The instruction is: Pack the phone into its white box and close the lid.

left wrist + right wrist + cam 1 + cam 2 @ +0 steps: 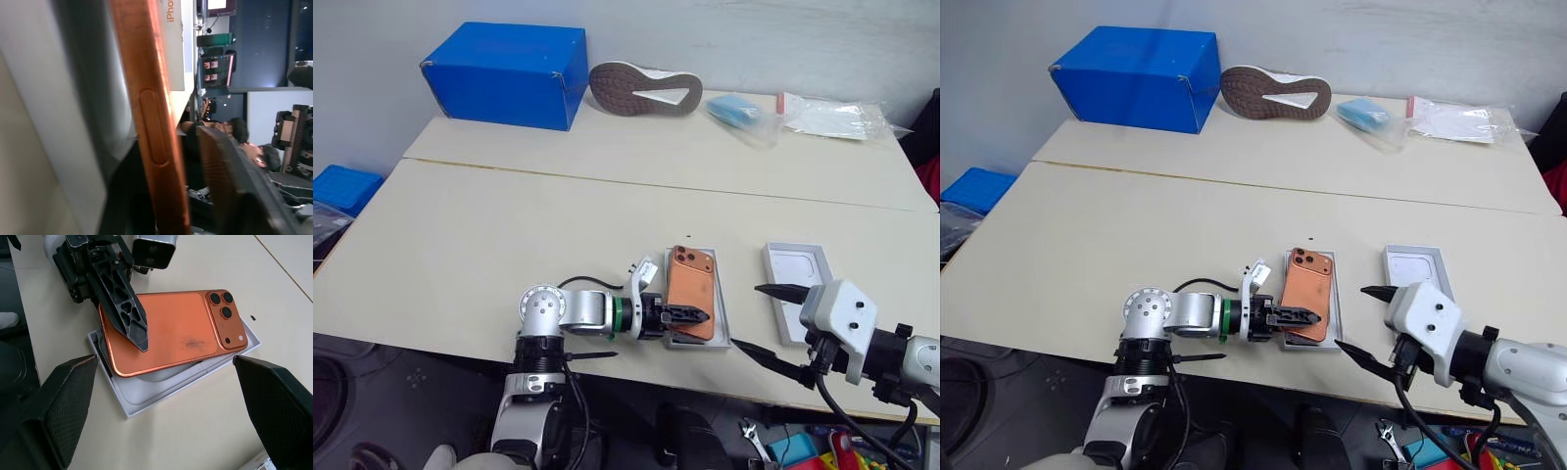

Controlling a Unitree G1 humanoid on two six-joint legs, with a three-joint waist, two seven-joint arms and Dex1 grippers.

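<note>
**Observer:** Where's the phone right now?

**Operator:** The orange phone [166, 330] lies back-up, camera bump showing, across the white box [146, 396] near the front edge of the table [509, 255]. It isn't seated flat in the tray: in my right wrist view it sits askew, one long edge raised over the rim and overhanging the box on the side toward my left arm.

**Observer:** And your left gripper?

**Operator:** My left gripper [139, 340] reaches in from the left, its upper finger [124, 303] lying over the back of the phone. The left wrist view looks along the phone's edge with the side button, one dark finger [234, 186] standing just off that edge. The lower finger is hidden under the phone, so I cannot tell whether the jaws clamp it or have let go.

**Observer:** Right side?

**Operator:** My right gripper [766, 321] hangs spread wide with nothing between its fingers, just to the right of the box, pointing toward the phone.

**Observer:** The lid?

**Operator:** The lid [795, 274] lies on the table to the right of the box, apart from it, partly behind my right gripper, white face with a faint outline up.

**Observer:** Anything else on the table?

**Operator:** At the far edge, a blue box [509, 73], a shoe [644, 90] showing its sole, and some plastic bags [827, 116].
</note>
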